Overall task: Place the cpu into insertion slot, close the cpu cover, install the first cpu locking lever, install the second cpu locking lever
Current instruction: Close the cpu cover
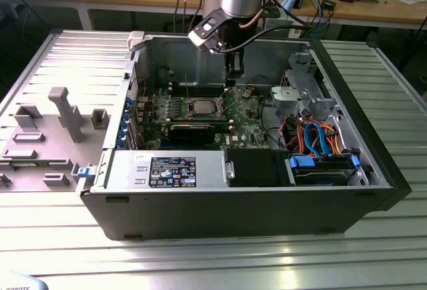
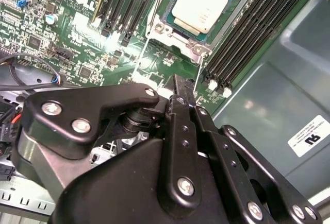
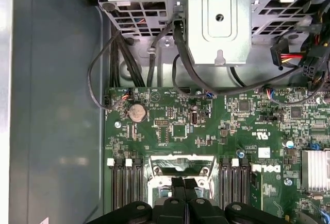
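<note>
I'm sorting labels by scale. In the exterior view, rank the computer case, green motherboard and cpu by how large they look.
1. computer case, largest
2. green motherboard, lying inside the case
3. cpu, clearly smallest

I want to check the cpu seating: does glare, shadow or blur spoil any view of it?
Second wrist view: the cpu is bright and sharp, with a glare patch on the board and the dark hand in the foreground. First wrist view: even light, but the hand hides most of the socket. Exterior view: glare on the table, and the inside of the case is dimmer.
</note>
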`<state>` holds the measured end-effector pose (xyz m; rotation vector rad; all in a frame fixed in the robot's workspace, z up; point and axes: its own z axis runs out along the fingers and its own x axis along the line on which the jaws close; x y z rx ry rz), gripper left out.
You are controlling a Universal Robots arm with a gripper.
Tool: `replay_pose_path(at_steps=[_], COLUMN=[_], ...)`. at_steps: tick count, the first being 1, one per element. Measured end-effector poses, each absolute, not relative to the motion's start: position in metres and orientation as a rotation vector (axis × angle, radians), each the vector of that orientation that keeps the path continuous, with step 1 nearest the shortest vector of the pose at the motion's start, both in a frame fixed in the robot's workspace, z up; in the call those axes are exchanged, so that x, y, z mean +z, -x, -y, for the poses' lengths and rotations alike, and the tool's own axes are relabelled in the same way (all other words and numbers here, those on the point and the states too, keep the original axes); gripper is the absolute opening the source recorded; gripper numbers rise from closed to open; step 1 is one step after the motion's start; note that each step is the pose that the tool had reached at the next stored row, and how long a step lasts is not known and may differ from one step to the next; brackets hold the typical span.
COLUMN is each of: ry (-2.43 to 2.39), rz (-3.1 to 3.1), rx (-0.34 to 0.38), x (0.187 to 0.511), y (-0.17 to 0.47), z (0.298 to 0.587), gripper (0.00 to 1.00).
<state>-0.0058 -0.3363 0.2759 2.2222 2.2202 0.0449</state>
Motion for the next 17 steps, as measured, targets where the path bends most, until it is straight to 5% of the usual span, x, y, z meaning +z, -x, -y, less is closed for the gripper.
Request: replay_pose_path(at_steps=[17], ry=[-2.221], rz=[-2.219], rx=[0.042], x=[0.276], y=[-0.017], z=[0.335], gripper=[0.11])
